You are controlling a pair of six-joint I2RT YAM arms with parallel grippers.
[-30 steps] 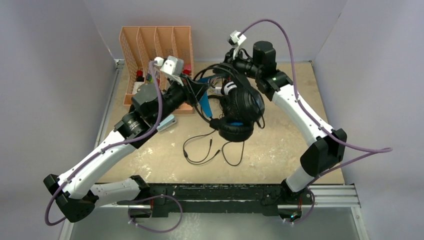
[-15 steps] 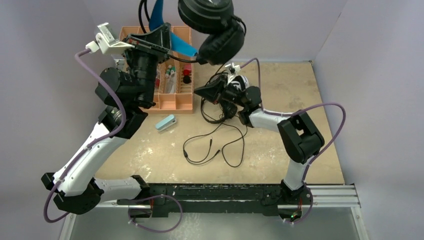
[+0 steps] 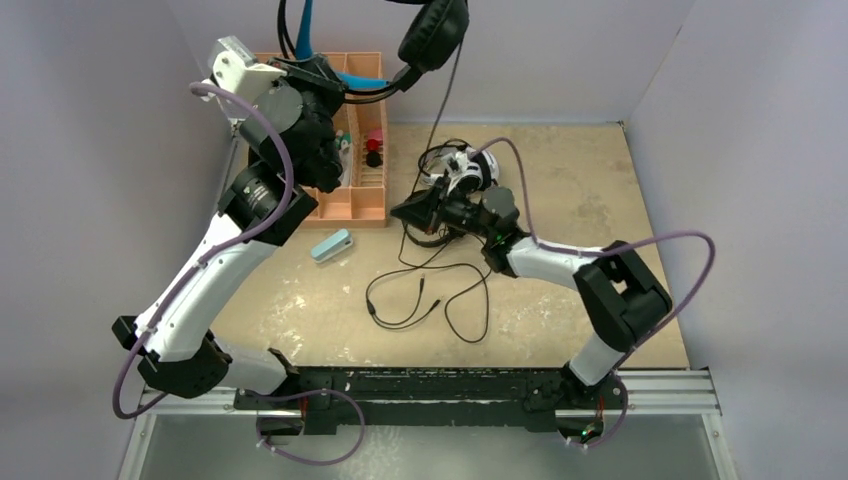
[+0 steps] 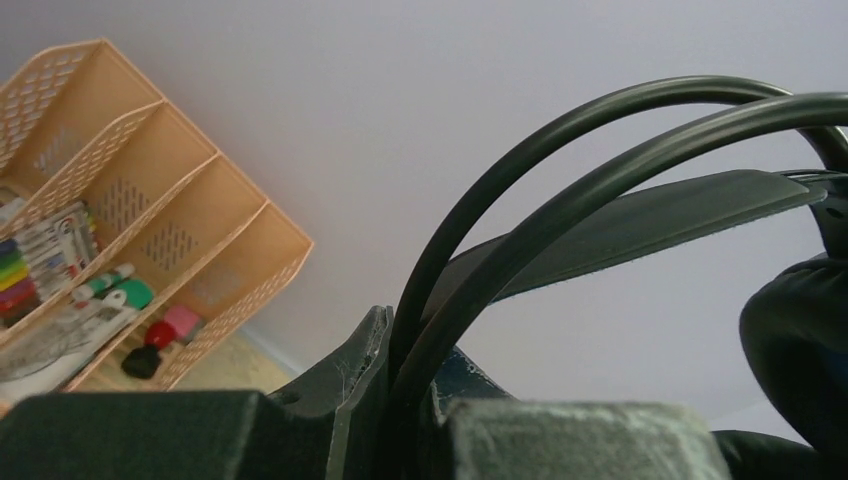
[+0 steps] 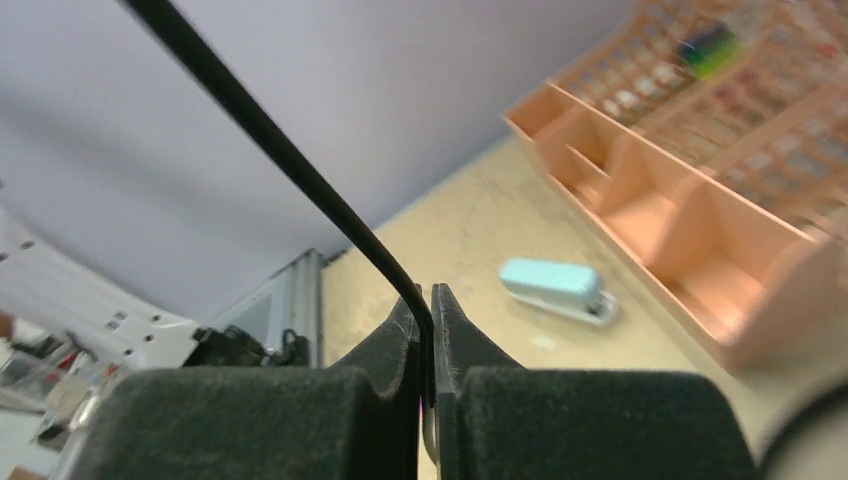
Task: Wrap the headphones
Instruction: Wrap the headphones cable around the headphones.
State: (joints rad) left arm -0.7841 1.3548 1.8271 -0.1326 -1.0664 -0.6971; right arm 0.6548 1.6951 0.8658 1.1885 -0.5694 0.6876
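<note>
My left gripper [image 3: 338, 80] is raised high at the back and is shut on the two thin black hoops of the blue-banded headphones [image 3: 432, 35]. In the left wrist view these hoops [image 4: 560, 190] rise from between the jaws of the left gripper [image 4: 425, 345], and one earcup [image 4: 800, 350] shows at the right. A thin black cable [image 3: 447, 100] hangs from the earcup. My right gripper [image 3: 402, 212], low over the table, is shut on that cable [image 5: 300, 180], as the right gripper [image 5: 428, 305] shows in the right wrist view. White-and-black headphones [image 3: 462, 170] lie just behind it.
An orange divided organizer [image 3: 362, 205] with pens and small items stands at the back left, under the left wrist. A light blue stapler [image 3: 331, 244] lies in front of it. Loose black cable loops [image 3: 425, 295] trail over the middle of the table.
The left arm has lifted the blue-banded headphones from well above the table to higher at the back. The right arm has dropped low and forward, closing on the hanging cable.
</note>
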